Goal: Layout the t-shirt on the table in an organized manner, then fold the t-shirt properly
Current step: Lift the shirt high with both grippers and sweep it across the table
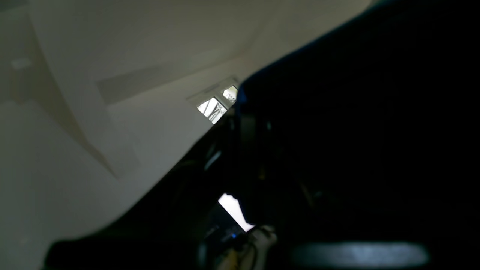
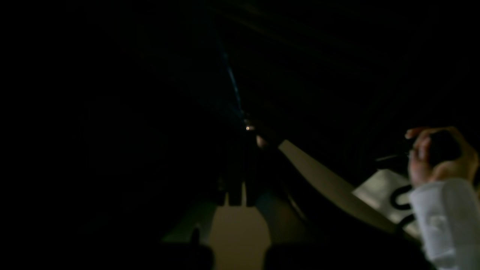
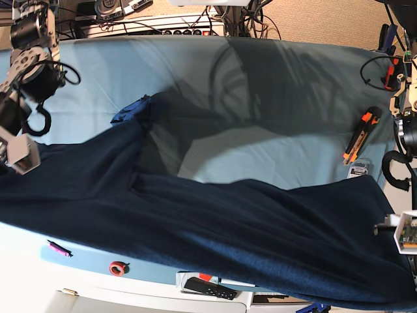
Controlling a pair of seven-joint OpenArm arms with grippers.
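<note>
Because the t-shirt [image 3: 215,228] is lifted and stretched across the near half of the base view, from 9 o'clock to 4 o'clock, it hides only the right part of the front edge of the table [image 3: 287,163]; one sleeve end [image 3: 130,109] trails up toward 10 o'clock. Bare teal cloth lies open across the far half, from 11 to 2 o'clock, with an orange-and-black cutter [image 3: 355,135] lying near the 3 o'clock edge.

Neither claw shows its tips. The left arm [image 3: 401,235] at 4 o'clock and the right arm [image 3: 23,147] at 9 o'clock both end at the cloth's upper edge, and both claws are closed; what they pinch is covered, though the shirt hangs from those points.

The right wrist view is nearly black, and the left about half black, with fabric close to the lens. At 4 o'clock in the right wrist view, a person's hand [image 2: 437,157] in a white sleeve is blurred.

No writing is legible anywhere.
</note>
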